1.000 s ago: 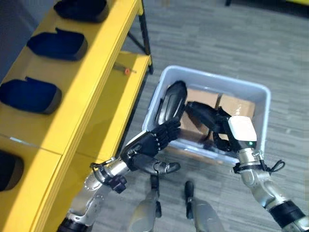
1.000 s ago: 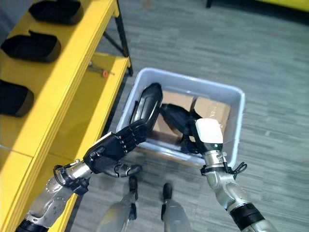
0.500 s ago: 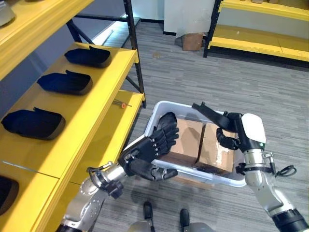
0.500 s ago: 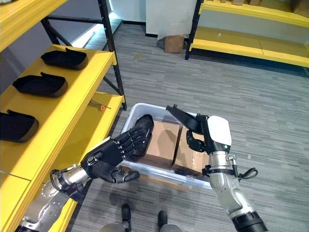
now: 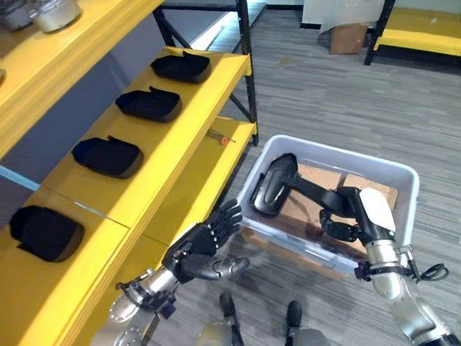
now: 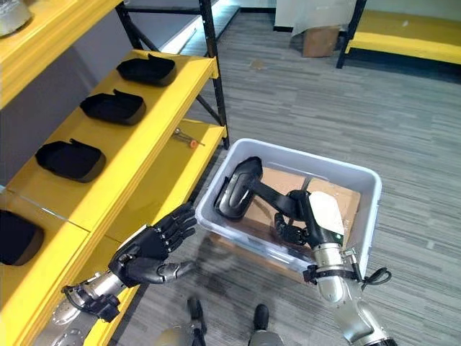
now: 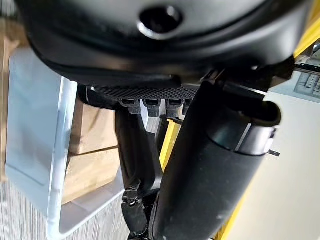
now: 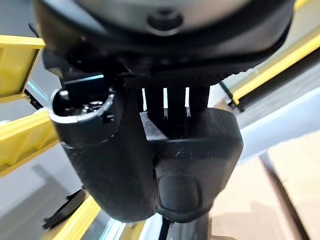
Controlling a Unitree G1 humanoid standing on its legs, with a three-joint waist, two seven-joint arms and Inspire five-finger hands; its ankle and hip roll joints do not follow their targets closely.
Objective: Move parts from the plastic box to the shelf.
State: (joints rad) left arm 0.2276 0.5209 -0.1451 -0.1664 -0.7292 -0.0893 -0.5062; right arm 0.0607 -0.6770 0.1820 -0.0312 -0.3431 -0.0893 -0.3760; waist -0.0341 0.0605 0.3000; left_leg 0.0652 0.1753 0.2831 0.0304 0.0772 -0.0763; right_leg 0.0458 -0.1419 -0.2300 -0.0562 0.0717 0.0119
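Our right hand [image 6: 299, 220] has its fingers curled round the stem of a long black moulded plastic part [image 6: 239, 189], holding it tilted above the brown cardboard cartons [image 6: 333, 196] in the pale grey plastic box [image 6: 371, 216]. Our left hand [image 6: 151, 249] hangs with fingers spread and relaxed, just beside the box's near corner. On the yellow metal shelf [image 5: 180, 122], four black parts [image 5: 150, 105] lie in a row.

Even, bright indoor light — soft shadows fall on the floor beneath the plastic box [image 5: 328, 155]. Wrist views: near hand surfaces blurred — background beyond them soft.
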